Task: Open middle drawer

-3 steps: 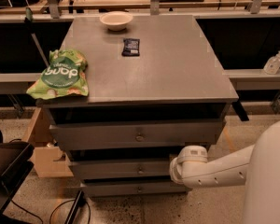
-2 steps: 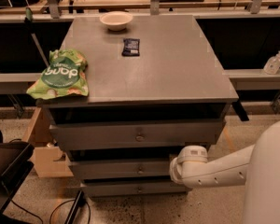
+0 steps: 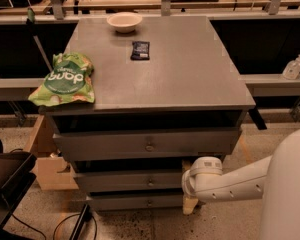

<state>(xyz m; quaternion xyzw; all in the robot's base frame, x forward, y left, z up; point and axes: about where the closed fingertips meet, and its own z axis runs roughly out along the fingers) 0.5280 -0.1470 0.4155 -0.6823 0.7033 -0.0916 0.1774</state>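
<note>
One tool (image 3: 191, 200) beside middle drawer (image 3: 132, 181)

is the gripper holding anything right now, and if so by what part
Nothing that shows. The gripper hangs by the right end of the middle drawer, away from its knob, which nothing touches.

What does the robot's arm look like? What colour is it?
The arm is smooth, white and tube-shaped, with a row of small dark dots along it and a fat ringed joint at its end. No cables show. The gripper, a cream-coloured piece, is under that joint, beside the middle drawer's right end.
</note>
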